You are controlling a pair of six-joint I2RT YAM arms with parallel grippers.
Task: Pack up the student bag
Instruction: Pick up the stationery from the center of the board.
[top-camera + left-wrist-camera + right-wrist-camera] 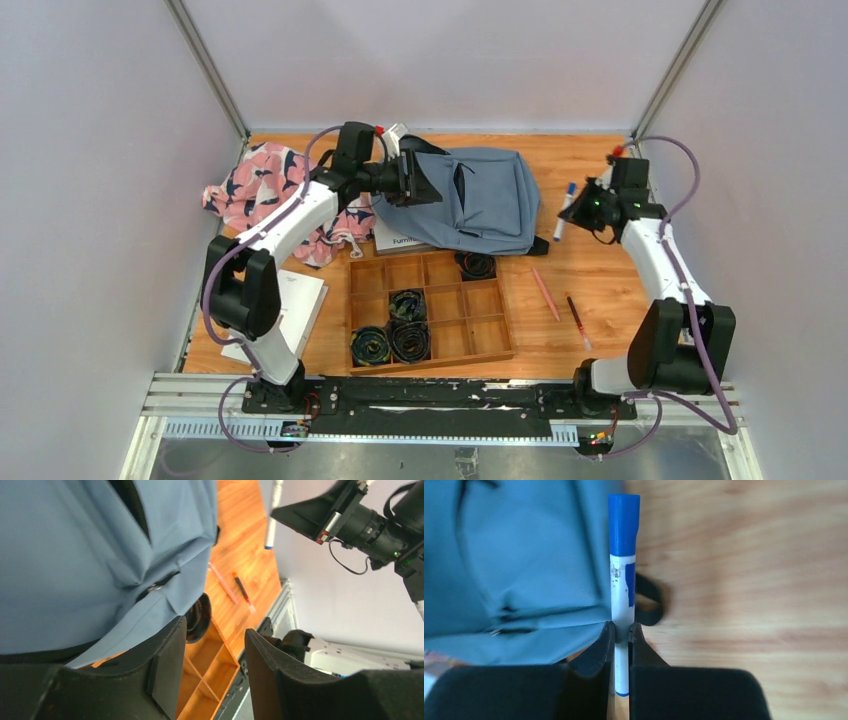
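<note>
Gripping a blue-capped marker (623, 580), the right gripper (622, 630) has both fingers pressed tight on the white barrel, with the cap pointing out past the tips. The student bag (480, 205) lies off to one side of those fingers, and its blue fabric looks to be apart from the marker. Opposite, the left gripper (215, 665) has its fingers spread with nothing between them. Bag fabric bunches below and beyond one finger (167, 660), and a zipper pull (155, 587) sits just past its tip. I'd say the step in hand is loading the marker. Next, a pocket mouth needs holding open so the marker can go in cap first. I can't tell whether any zipper gapes wide enough.
</note>
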